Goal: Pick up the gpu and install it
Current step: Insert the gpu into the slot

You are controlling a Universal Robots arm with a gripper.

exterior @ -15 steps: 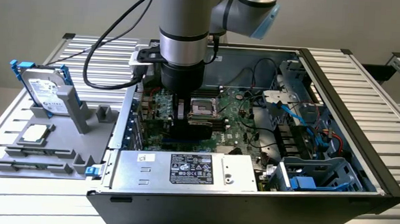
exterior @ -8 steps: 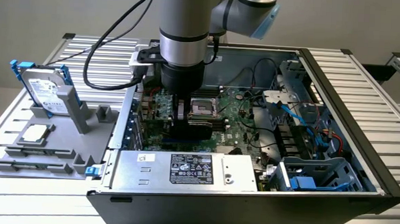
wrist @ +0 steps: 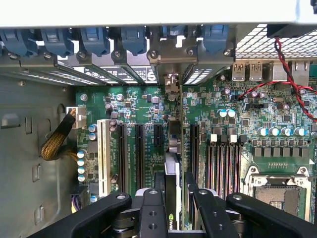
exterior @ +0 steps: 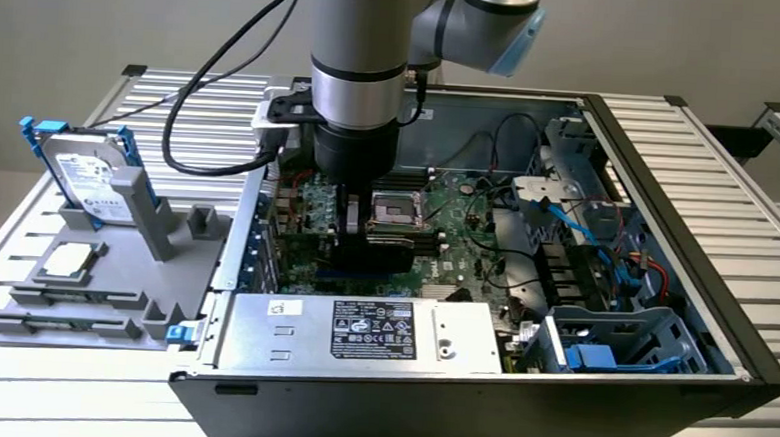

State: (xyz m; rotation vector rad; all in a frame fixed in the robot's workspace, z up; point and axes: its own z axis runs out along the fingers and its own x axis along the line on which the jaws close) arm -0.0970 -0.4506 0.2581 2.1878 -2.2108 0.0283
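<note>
The open computer case (exterior: pixel 656 242) lies on its side on a slatted metal table (exterior: pixel 715 135), and the robot arm (exterior: pixel 358 67) reaches straight down into its middle. Most of the case floor is taken by the large green motherboard (exterior: pixel 457 222), with the empty CPU socket (exterior: pixel 397 209) just to the exterior view's right of the arm. Along the near wall sits the silver power supply (exterior: pixel 357 332) with its black label; toward the exterior view's right are the drive cage (exterior: pixel 624 336) and a tangle of blue, red and black cables (exterior: pixel 570 223), all crowding that side. Outside the case, on the exterior view's left, a grey holder rack (exterior: pixel 106 284) carries a silver hard drive (exterior: pixel 85 177) with blue rails, well apart from the arm. In the wrist view the room is tight: black expansion slots (wrist: pixel 140 153) and a white slot (wrist: pixel 103 156) flank one side, upright memory slots (wrist: pixel 223 161) the other, and the rear bracket bay with blue latches (wrist: pixel 133 39) closes the far end. The gripper (wrist: pixel 172 198) is clamped on the gpu (wrist: pixel 172 173), a thin card held on edge between the black fingers (wrist: pixel 151 208), standing upright over the motherboard between the slots, its silver bracket end (wrist: pixel 171 84) by the rear bay.
</note>
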